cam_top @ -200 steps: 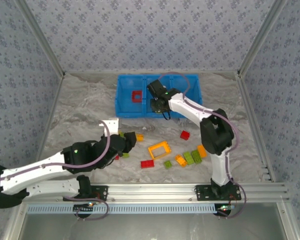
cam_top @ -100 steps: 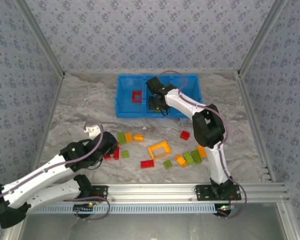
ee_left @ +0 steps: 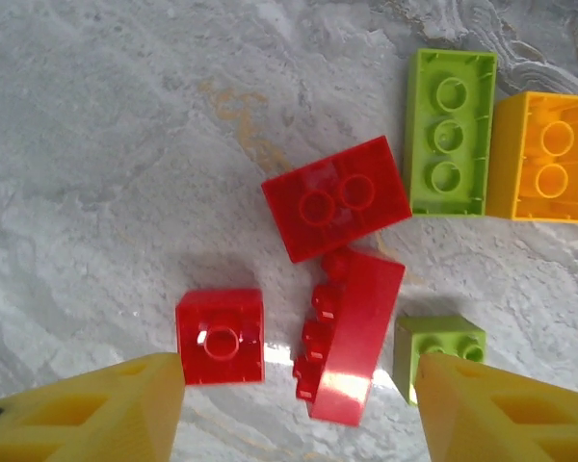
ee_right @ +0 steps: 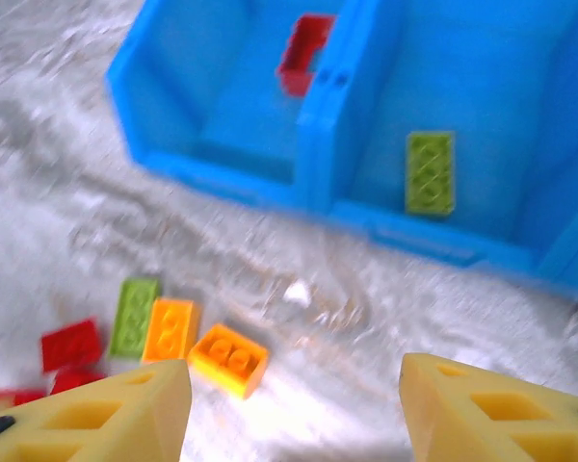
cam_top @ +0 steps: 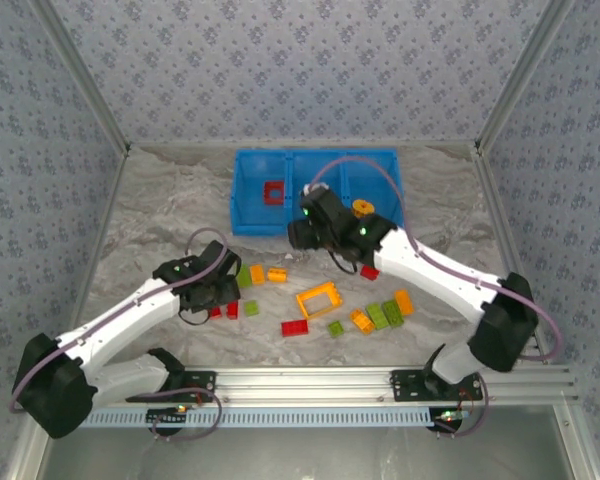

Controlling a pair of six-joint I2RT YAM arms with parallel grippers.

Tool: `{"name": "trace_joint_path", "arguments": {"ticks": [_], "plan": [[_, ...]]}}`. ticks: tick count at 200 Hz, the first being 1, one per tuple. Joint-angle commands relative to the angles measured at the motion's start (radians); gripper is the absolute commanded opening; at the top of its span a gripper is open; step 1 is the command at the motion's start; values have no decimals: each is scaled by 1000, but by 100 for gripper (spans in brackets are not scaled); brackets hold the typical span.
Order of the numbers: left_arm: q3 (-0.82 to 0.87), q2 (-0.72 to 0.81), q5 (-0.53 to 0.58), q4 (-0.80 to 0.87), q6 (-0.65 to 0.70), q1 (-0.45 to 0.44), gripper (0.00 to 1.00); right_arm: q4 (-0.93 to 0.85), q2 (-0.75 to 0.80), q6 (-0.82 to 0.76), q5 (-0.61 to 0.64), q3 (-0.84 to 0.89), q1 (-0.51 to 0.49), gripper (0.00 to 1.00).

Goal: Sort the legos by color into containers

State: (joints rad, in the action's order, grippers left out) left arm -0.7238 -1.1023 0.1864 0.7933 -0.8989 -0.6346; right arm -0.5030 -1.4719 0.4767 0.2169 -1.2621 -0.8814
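My left gripper (ee_left: 299,404) hangs open just above a cluster of red legos: a small square one (ee_left: 220,337), one lying on its side (ee_left: 352,332) and a two-stud one (ee_left: 335,197). A small green brick (ee_left: 441,348) sits by the right finger. From above, the left gripper (cam_top: 223,300) is over those bricks. My right gripper (ee_right: 294,404) is open and holds nothing, above the table in front of the blue tray (ee_right: 318,144); it is also seen from above (cam_top: 298,236). The left compartment holds a red frame (ee_right: 305,53), the middle one a green brick (ee_right: 430,171), and an orange round piece (cam_top: 363,209) lies in the right one.
Loose bricks lie across the middle of the table: an orange frame (cam_top: 319,299), a flat red brick (cam_top: 295,327), a red brick (cam_top: 369,270), green (cam_top: 385,313) and orange (cam_top: 404,302) bricks. A green-orange row (cam_top: 258,273) lies between the two grippers.
The right gripper has pulled back out of the tray's middle compartment to the table in front of it. The left arm has swung round and its gripper now hovers over the red bricks.
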Motion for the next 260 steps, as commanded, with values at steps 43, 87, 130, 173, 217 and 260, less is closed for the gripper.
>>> {"name": "trace_joint_path", "arguments": {"ticks": [43, 87, 130, 173, 217, 260], "plan": [[-23, -140, -147, -147, 53, 155, 73, 59, 120, 113, 29, 254, -159, 63], [-73, -262, -144, -175, 32, 171, 73, 50, 126, 131, 35, 262, -189, 63], [-76, -315, -123, -195, 18, 173, 73, 135, 149, 74, -49, 292, -216, 66], [-72, -359, -109, -214, 8, 174, 70, 146, 154, 68, -67, 292, -234, 66], [-48, -375, -89, -246, 7, 175, 63, 137, 176, 76, -58, 305, -235, 66], [-32, -392, -88, -269, 6, 174, 56, 127, 179, 80, -53, 305, -235, 66]]}}
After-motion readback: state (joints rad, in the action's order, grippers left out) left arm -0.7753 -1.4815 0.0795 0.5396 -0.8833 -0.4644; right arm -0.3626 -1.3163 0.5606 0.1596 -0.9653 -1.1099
